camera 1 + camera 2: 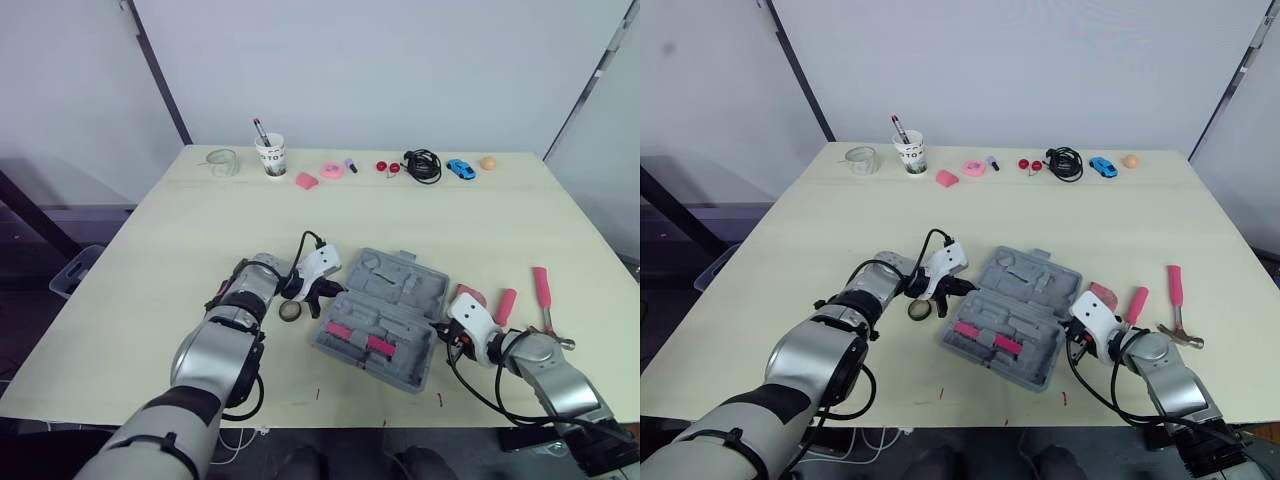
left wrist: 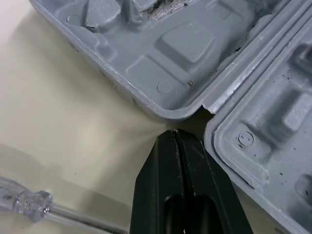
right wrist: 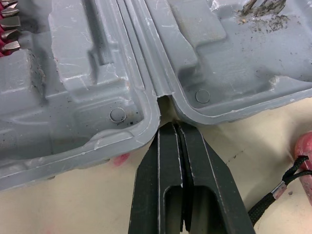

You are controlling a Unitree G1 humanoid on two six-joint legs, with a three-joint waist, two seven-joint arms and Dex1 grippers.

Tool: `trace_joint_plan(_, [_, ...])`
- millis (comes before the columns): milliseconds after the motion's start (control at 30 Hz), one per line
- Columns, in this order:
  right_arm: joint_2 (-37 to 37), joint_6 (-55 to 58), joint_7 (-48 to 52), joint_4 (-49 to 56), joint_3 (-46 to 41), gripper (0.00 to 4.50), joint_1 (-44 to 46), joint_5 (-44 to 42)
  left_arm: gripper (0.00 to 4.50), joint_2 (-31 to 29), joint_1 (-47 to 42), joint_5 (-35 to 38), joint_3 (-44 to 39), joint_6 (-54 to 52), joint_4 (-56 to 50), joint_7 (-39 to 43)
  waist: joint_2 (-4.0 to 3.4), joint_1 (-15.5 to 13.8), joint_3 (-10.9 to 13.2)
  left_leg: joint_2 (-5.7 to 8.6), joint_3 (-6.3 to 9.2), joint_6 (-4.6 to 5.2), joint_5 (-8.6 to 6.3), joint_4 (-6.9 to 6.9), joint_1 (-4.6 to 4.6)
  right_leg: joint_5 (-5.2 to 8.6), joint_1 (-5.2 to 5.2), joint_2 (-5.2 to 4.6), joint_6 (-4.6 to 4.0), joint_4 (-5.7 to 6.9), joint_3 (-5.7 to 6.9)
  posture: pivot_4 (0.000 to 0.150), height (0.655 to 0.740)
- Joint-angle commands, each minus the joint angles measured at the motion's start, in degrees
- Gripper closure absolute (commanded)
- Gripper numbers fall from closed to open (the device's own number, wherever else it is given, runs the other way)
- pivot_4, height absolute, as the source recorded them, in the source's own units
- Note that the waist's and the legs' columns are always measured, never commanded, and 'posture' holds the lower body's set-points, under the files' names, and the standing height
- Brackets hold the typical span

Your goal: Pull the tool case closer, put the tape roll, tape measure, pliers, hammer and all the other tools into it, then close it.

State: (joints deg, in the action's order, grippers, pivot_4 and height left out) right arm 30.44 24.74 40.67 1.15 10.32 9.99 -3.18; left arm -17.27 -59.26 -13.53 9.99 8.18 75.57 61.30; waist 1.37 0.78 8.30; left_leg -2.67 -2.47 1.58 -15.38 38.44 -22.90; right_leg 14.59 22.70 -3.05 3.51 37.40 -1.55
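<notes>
Grey tool case [image 1: 385,315] lies open; left pincer [image 2: 175,139] and right pincer [image 3: 176,129], both pinched shut and empty, sit at its hinge ends; uneven pulling could slip 1 off, skewing it.

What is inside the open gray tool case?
The tool case holds mostly empty molded slots, two pink-red pieces in its near half, and screwdriver bits at one edge. Anything beneath the molded tray is covered.
</notes>
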Motion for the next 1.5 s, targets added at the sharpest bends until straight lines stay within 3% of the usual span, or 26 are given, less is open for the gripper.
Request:
trace_joint_plan(33, [-0.8,-0.79,-0.22,0.68,-0.19,4.5,1.15,-0.21,4.46,1.17,-0.85,-0.47,0.24,0.21,0.36,0.01,0.0,0.0,0.0,0.0,0.0,0.0,0.0,0.0,0.0,0.0,0.0,0.0,0.0,0.0,0.0,0.15,0.74])
trace_joint_plan(467, [-1.02,-2.11,1.16,0.12,-0.47,4.5,1.13,-0.77,4.46,1.5,-0.24,-1.19,0.6,0.06,0.11,3.37,0.0,0.01,-0.01,0.0,0.0,0.0,0.0,0.0,0.03,0.0,0.0,0.01,0.0,0.03,-0.01,0.15,0.74])
trace_joint_plan(1000, [1.66,-2.78,7.71,-0.22,-0.4,4.5,1.35,-2.09,4.46,0.39,2.71,-2.35,4.95,-5.74,-6.25,17.52,-0.01,-0.02,-0.01,0.0,-0.01,0.0,0.0,0.0,0.03,0.0,0.0,0.01,-0.01,0.03,-0.01,0.15,0.74])
trace_joint_plan(1267, [3.66,-2.36,10.03,0.02,-1.22,4.5,0.88,-2.59,4.46,-0.54,5.72,-1.9,6.57,-11.51,-15.19,19.73,-0.01,-0.03,-0.02,0.0,0.0,0.0,0.0,0.0,0.03,0.01,-0.01,0.01,-0.01,0.03,-0.01,0.15,0.74])
trace_joint_plan(1500, [5.03,-1.97,11.47,1.12,-1.18,4.5,-0.53,-3.08,4.46,-3.22,13.17,-0.39,8.36,-20.49,-32.95,23.15,-0.03,-0.04,-0.02,-0.01,0.0,0.0,0.0,0.0,0.03,0.01,0.0,0.01,-0.01,0.05,-0.03,0.15,0.74])
